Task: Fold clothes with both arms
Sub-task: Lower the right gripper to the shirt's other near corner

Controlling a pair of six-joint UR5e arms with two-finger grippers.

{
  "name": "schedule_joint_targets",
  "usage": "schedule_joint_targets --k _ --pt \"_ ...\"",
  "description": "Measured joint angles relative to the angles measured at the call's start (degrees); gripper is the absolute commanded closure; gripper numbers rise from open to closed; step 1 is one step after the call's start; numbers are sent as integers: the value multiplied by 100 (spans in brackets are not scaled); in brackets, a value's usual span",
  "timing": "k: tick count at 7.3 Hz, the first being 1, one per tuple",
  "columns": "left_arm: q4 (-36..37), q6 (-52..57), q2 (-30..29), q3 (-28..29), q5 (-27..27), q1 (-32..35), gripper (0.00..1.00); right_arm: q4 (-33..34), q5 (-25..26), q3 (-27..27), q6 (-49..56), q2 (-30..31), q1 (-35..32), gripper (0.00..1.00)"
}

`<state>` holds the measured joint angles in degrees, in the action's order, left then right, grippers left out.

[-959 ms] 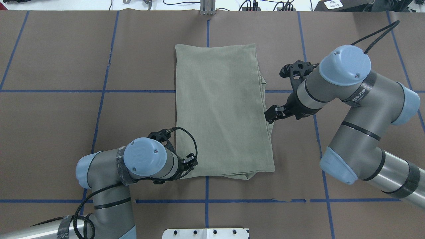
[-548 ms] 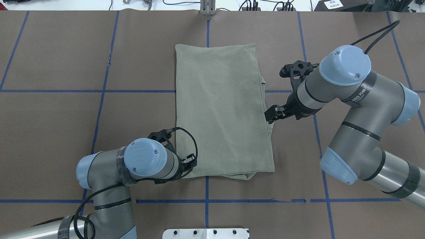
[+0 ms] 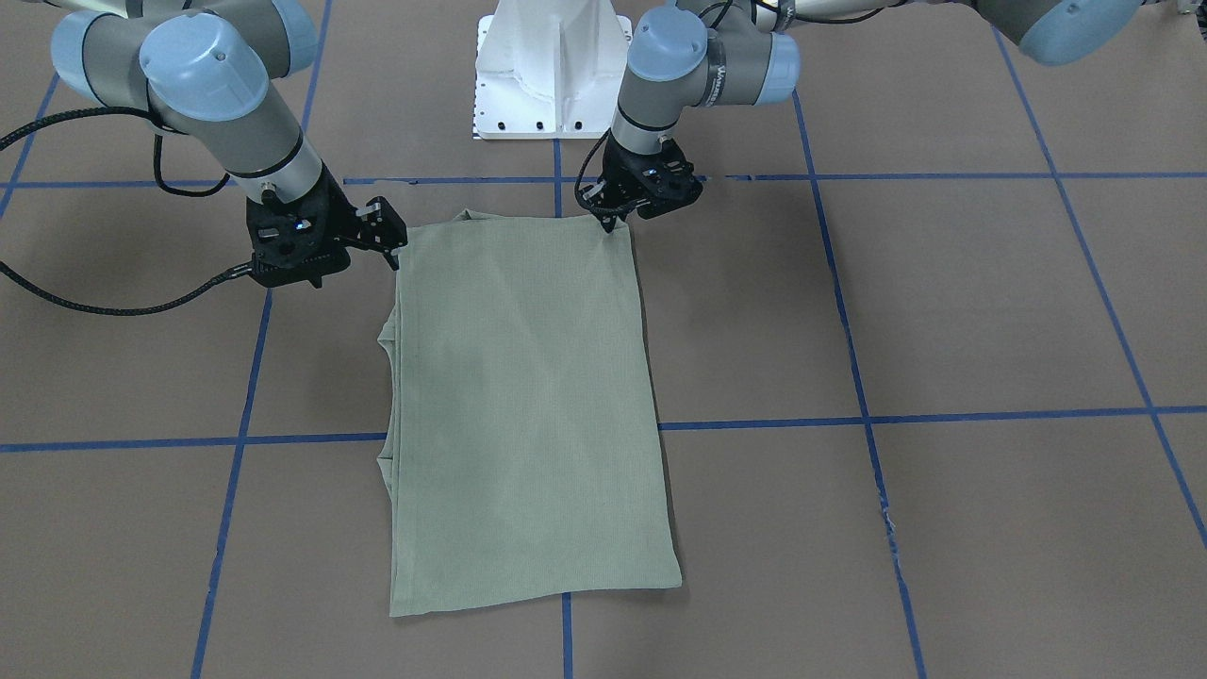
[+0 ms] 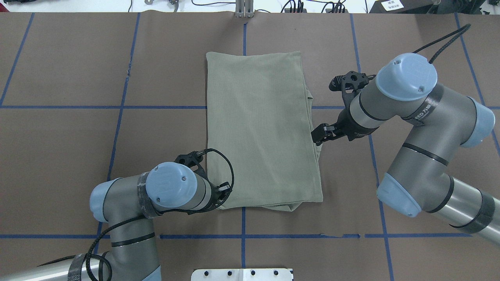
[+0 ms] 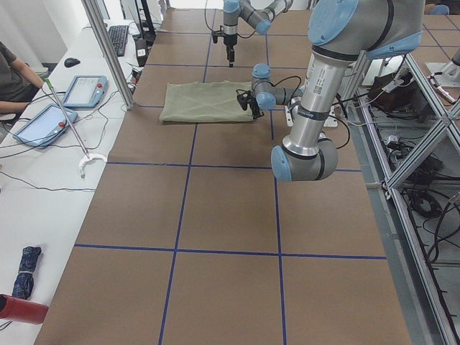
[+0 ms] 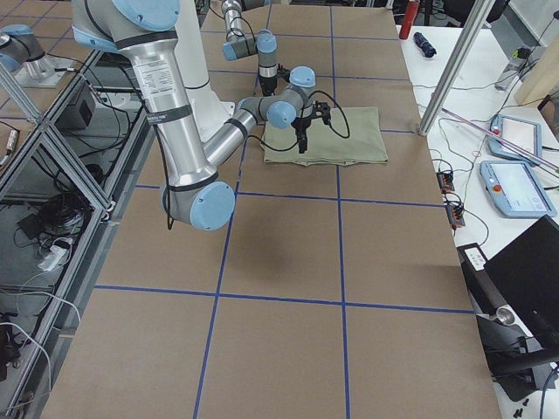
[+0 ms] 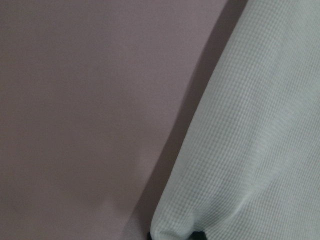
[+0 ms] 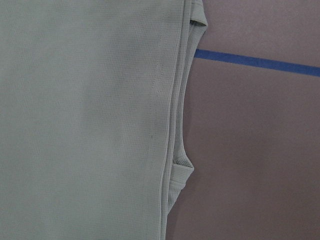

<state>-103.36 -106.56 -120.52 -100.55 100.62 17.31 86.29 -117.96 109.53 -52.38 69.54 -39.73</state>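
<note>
While the front-facing view looked down on the tabletop (image 3: 943, 311), the shirt (image 3: 528, 405) lay flat near its middle as a long folded rectangle, no sleeves showing, with stacked layers peeping out along one long side. The left hand (image 3: 608, 223) came to a narrow point on the corner nearest the base, and the right hand (image 3: 388, 247) sat by the layered long edge. From overhead, the left hand was mostly hidden under its own wrist at that near corner. The right hand sat partway along the layered edge, and it was wide open and not touching the cloth. Both side views showed the cloth thin and limp, too small for detail. The left wrist camera showed a puckered corner nipped between dark tips, so that hand looked clamped on the shirt. The right wrist camera showed only flat ribbed knit and stacked hems. The shirt would likely handle as light, soft, floppy and a little stretchy. Pinching every layer at the corners should keep the stack from sliding apart.
</note>
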Motion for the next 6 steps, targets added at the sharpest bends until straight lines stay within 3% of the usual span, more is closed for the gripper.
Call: schedule_joint_targets --k 3,6 --pt "10 -15 23 -232 -2 8 100 -37 38 41 -577 64 197 0" --pt "17 -14 38 -389 9 8 100 -75 643 464 -2607 251 1048 0"
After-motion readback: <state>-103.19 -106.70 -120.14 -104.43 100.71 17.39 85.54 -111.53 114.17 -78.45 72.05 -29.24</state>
